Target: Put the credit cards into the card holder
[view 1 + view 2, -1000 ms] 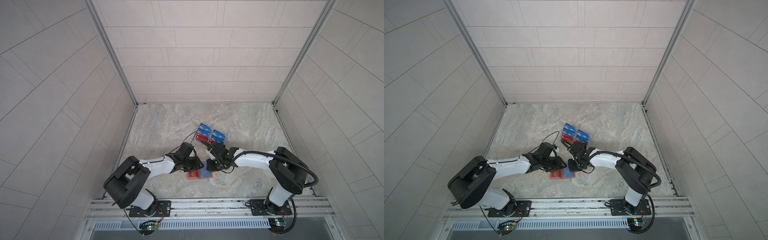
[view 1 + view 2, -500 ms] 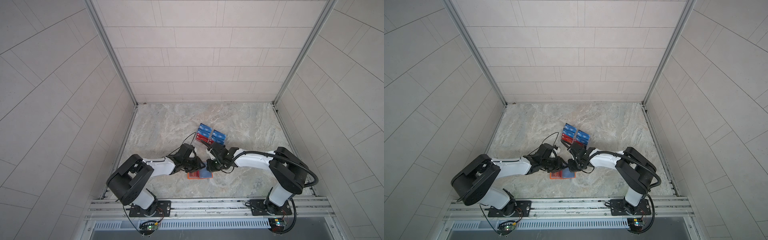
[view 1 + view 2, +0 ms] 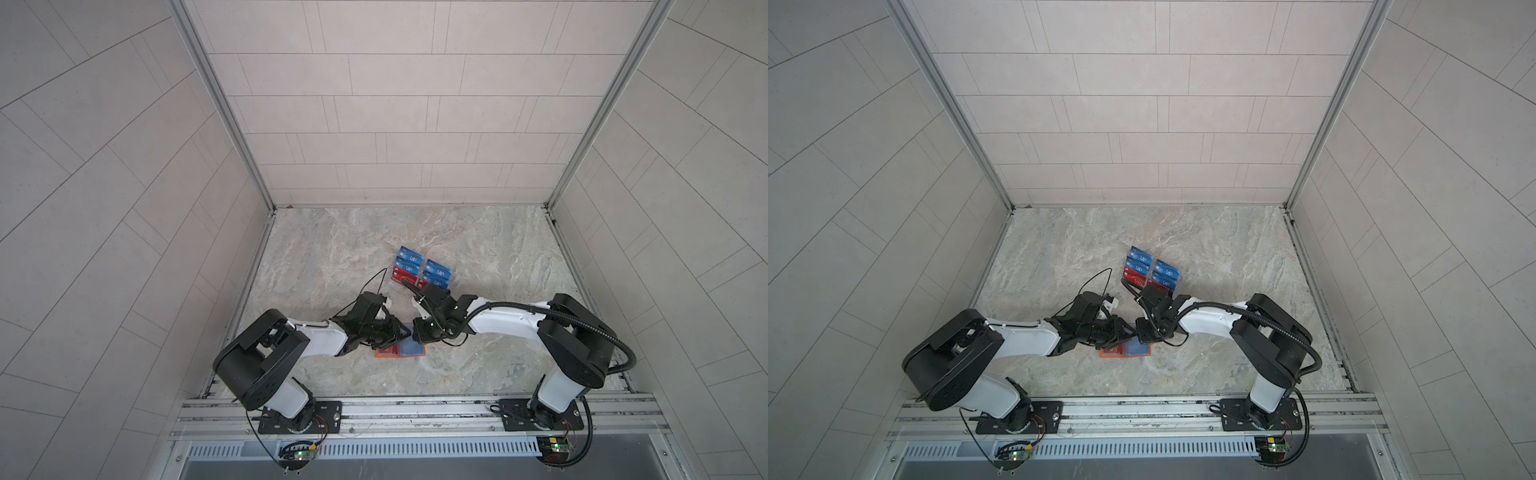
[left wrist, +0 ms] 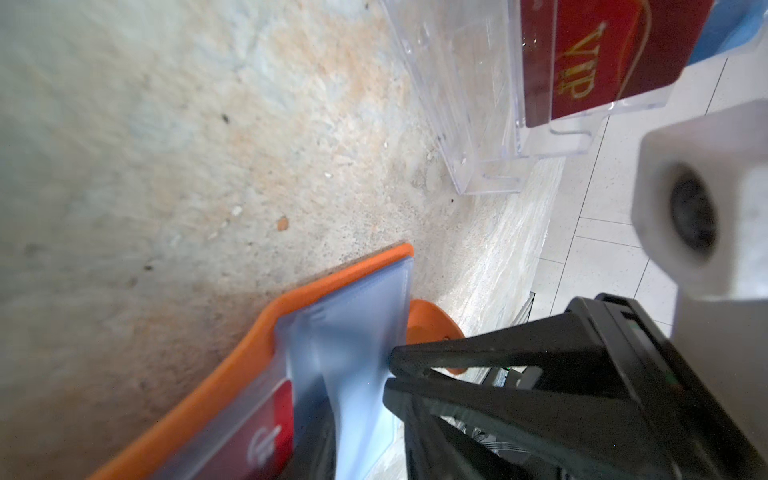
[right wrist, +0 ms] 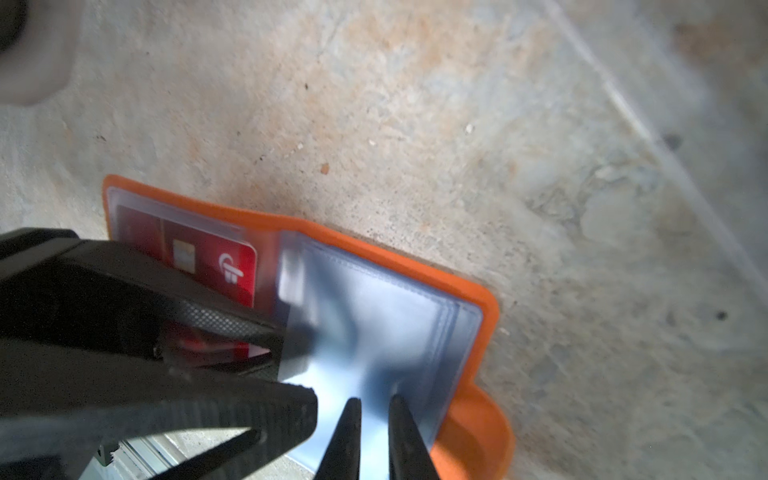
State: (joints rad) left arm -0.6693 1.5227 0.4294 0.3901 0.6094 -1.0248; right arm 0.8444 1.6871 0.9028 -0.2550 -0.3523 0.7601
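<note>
card holder (image 5: 478, 316): orange, open flat, glossy clear sleeves | right hand (image 5: 374, 409): clamps 1 sleeve | left hand (image 5: 286, 370): unclear

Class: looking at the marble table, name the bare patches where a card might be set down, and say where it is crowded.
Free: the table right of the clear rack, the strip behind it to the back wall, and the left side. Crowded: the front middle, where both arms meet over the open card holder, and the gap between holder and rack.
</note>
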